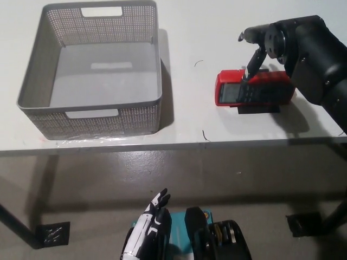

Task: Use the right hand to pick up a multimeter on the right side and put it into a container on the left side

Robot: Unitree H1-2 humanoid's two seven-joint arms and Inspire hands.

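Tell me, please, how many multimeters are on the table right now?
1: a red multimeter lies on the table's right side, under the black right hand. None shows in the grey basket.

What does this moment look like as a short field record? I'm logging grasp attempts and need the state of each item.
multimeter: red, lying flat on the table's right side, not lifted
right hand: black, above the multimeter's far edge, a fingertip reaching down to it; no grasp
container: grey mesh basket, table's left side, nothing inside
left hand: white, resting low, below the table edge
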